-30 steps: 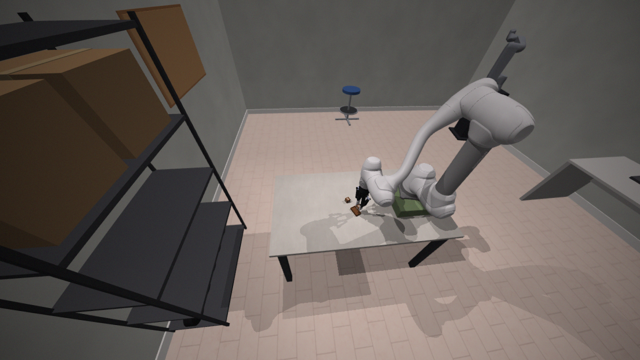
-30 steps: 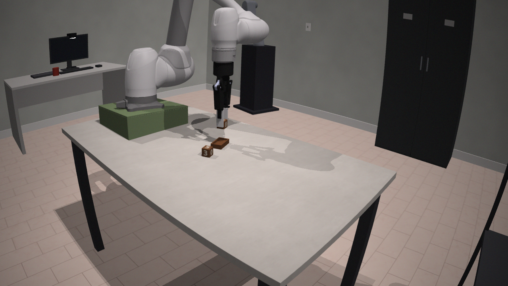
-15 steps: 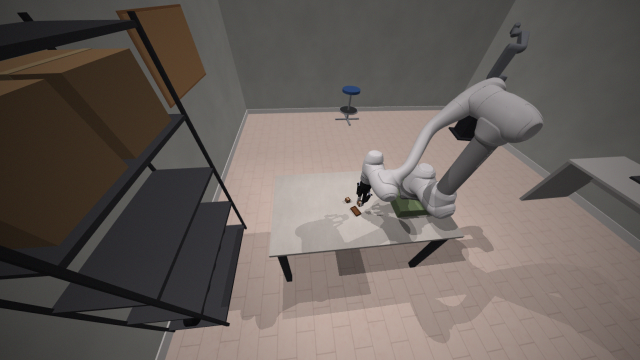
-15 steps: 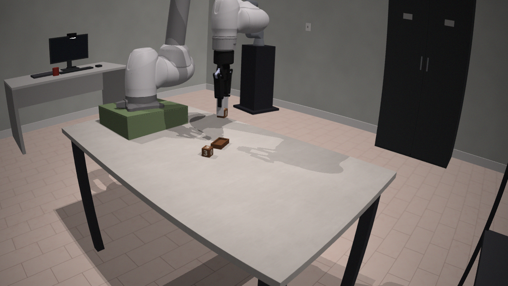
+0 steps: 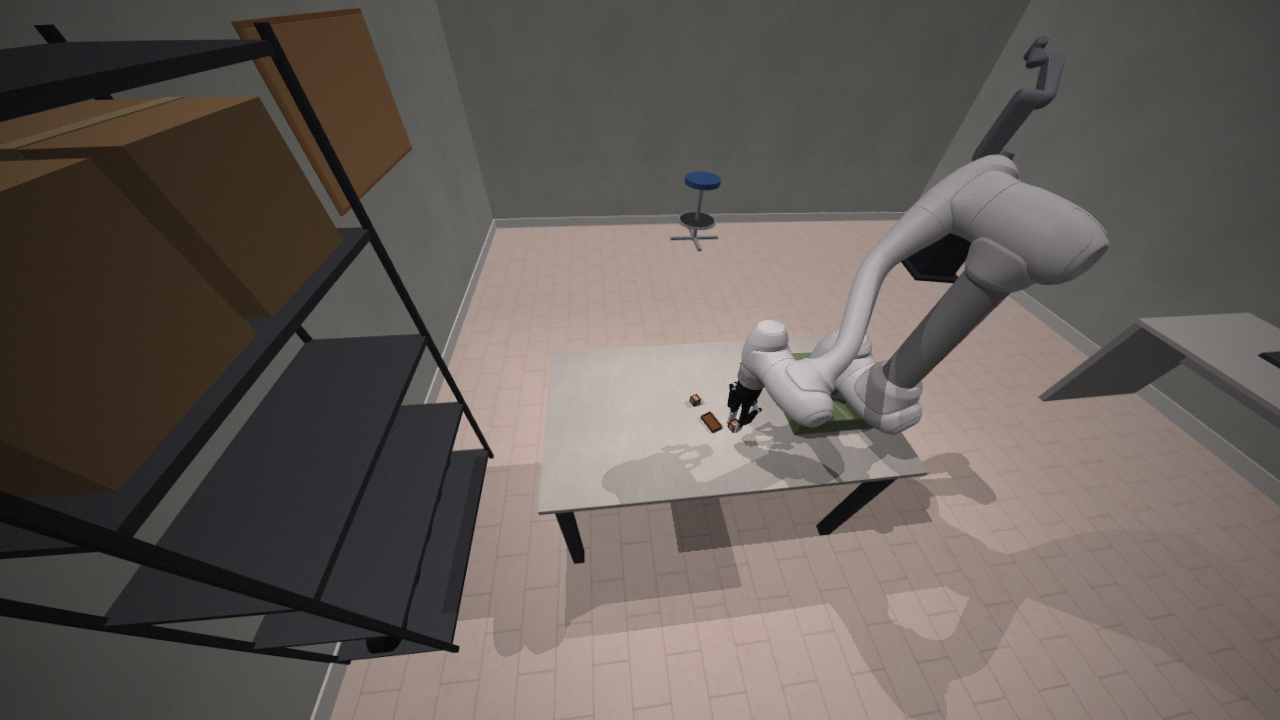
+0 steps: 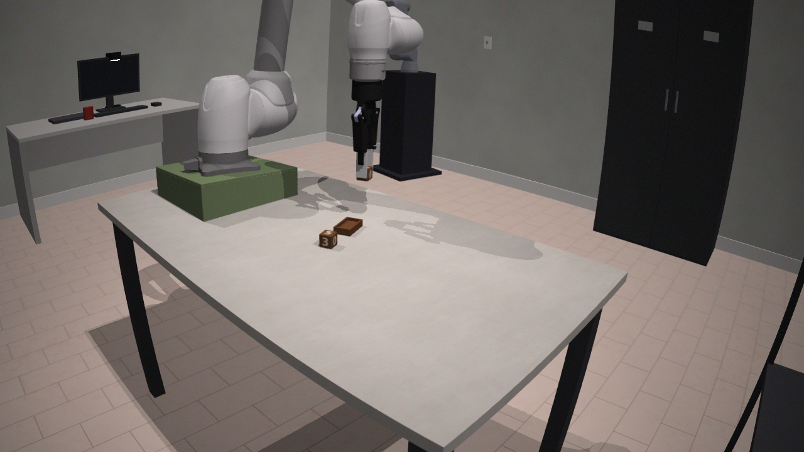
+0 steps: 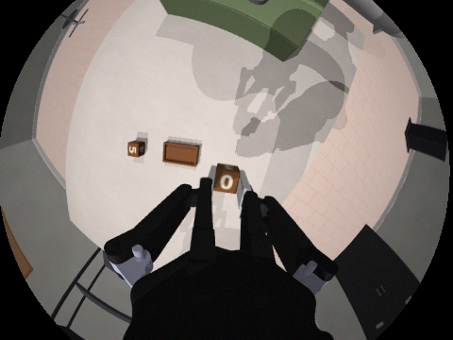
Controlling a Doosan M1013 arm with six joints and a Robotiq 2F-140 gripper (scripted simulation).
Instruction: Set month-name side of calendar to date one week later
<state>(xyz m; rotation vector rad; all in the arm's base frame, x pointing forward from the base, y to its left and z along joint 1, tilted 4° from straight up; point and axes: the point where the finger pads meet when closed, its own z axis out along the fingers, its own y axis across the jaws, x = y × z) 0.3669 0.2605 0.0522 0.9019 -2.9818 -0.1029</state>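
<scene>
My gripper [image 5: 735, 420] [image 6: 364, 170] [image 7: 226, 176] is closed on the zero cube [image 5: 733, 427] [image 6: 369, 172] [image 7: 226, 178], and I carry it above the tabletop [image 5: 608, 402] [image 6: 393, 303] [image 7: 118, 198], out of the tray [image 5: 705, 421] [image 6: 340, 230] [image 7: 180, 163]. In my wrist view the 0 faces the camera upright, near the middle of the frame, with one finger to its left and one to its right.

The tray lies to the left of my grip there and a little higher in the frame. Its long axis runs left to right with a slight downward slant, nearly along the line on which my fingers pinch. Beyond its far end, further left and apart from it, sits the loose cube [image 5: 695, 400] [image 6: 327, 239] [image 7: 135, 148], a 5 lying sideways on a face I can see; the exterior view gives it a 3 on the face toward the camera. The tray thus stands between the two cubes.

I judge that any return means going left along that axis. Pinched this way, I would set one finger between neighbouring cubes, so the second placement could jam or nudge its partner. A quarter turn of the wrist would probably avoid that. I cannot read the month, so which digits must face it stays unsettled.
</scene>
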